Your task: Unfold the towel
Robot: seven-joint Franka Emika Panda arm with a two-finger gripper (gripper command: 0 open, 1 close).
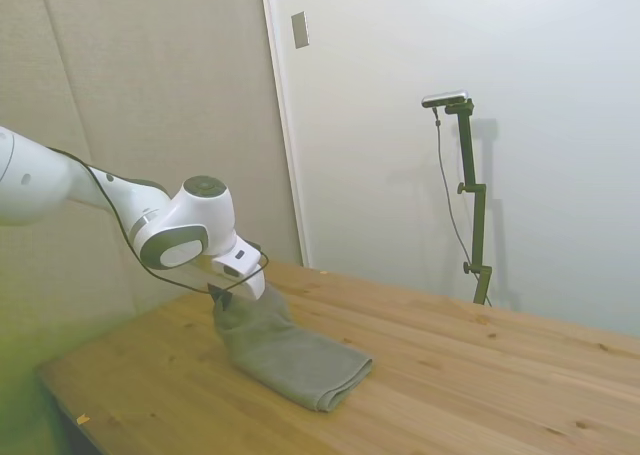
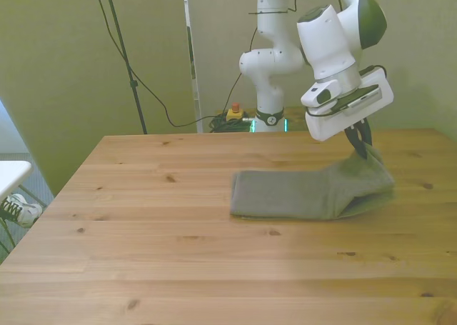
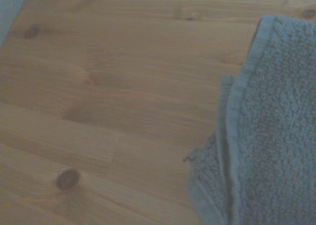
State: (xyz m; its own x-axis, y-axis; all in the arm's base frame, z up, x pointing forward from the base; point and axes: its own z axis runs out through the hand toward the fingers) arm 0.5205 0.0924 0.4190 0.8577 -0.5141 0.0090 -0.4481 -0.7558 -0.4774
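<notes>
The olive-grey towel [image 2: 307,191] lies folded on the wooden table [image 2: 164,253], long and flat, with one end pulled up into a peak at the front view's right. My gripper [image 2: 360,148] is shut on that raised end, pinching the top layer a little above the tabletop. In the side view the towel [image 1: 292,357] slopes down from the gripper [image 1: 224,299] toward its folded end, which rests flat on the table. The wrist view shows the towel's [image 3: 269,136] hemmed edges hanging in two layers over bare wood.
Bare wood spreads to the front view's left and toward the near edge. A white door or wall panel [image 1: 450,125] stands behind the table [image 1: 470,375] in the side view. A shoe [image 2: 18,211] lies on the floor past the table's edge at the front view's left.
</notes>
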